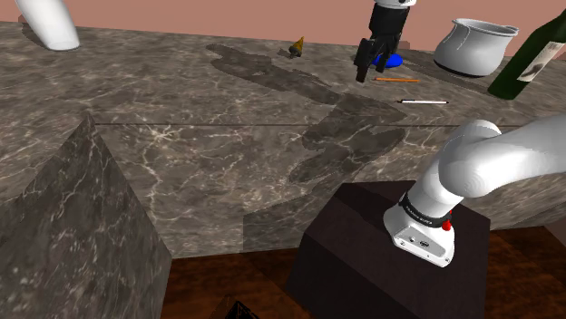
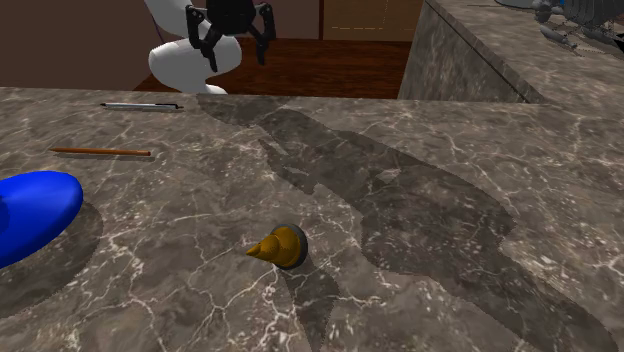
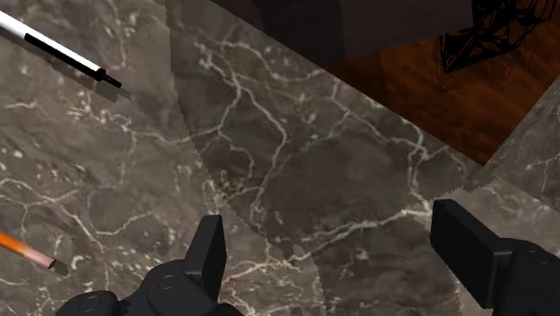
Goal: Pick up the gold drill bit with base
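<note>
The gold drill bit (image 1: 296,47) (image 2: 280,246) is a small gold cone on a dark round base. It lies tipped on its side on the marbled counter (image 1: 227,154), near the far edge in the shoulder view. My gripper (image 1: 370,62) (image 2: 238,58) (image 3: 336,247) hangs above the counter, well to the shoulder view's right of the bit and apart from it. Its black fingers (image 3: 208,251) stand wide apart, open, with only bare marble between them.
An orange pencil (image 1: 396,80) (image 2: 100,151) (image 3: 27,253) and a white pen (image 1: 424,101) (image 2: 140,105) (image 3: 67,54) lie near the gripper. A blue rounded object (image 1: 392,61) (image 2: 30,215), a white pot (image 1: 473,45) and a green bottle (image 1: 531,56) stand at the shoulder view's right. The dark stand (image 1: 390,254) is in front.
</note>
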`<state>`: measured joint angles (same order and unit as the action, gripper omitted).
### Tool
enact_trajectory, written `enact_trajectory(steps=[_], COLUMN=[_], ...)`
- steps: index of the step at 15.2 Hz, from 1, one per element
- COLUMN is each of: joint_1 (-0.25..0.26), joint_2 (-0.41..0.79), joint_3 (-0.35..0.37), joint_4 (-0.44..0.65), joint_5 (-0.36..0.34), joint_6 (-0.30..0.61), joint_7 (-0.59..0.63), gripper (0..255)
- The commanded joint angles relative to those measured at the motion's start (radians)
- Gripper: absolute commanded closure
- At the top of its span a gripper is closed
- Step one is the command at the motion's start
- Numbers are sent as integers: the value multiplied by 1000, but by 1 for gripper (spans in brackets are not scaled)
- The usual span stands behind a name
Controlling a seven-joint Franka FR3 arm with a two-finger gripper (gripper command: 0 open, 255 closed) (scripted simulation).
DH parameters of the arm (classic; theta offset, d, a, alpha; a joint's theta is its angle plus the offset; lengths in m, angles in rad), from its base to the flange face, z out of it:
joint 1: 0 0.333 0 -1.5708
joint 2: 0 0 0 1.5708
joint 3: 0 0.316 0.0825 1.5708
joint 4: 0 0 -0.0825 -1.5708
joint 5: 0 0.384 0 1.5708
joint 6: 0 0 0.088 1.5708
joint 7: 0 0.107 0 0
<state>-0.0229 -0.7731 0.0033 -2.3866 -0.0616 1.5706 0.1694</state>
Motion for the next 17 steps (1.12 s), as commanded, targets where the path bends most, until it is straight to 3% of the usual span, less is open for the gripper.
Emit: enact_trajectory(steps=[1,9,17], joint_1=[0,-54,-106], joint_2=[0,224,457], joint_3=[0,8,4], joint_4=[0,70,212], joint_5=[0,-1,-20], joint_6=[0,271,478], joint_7=[0,136,269], gripper=[0,0,0])
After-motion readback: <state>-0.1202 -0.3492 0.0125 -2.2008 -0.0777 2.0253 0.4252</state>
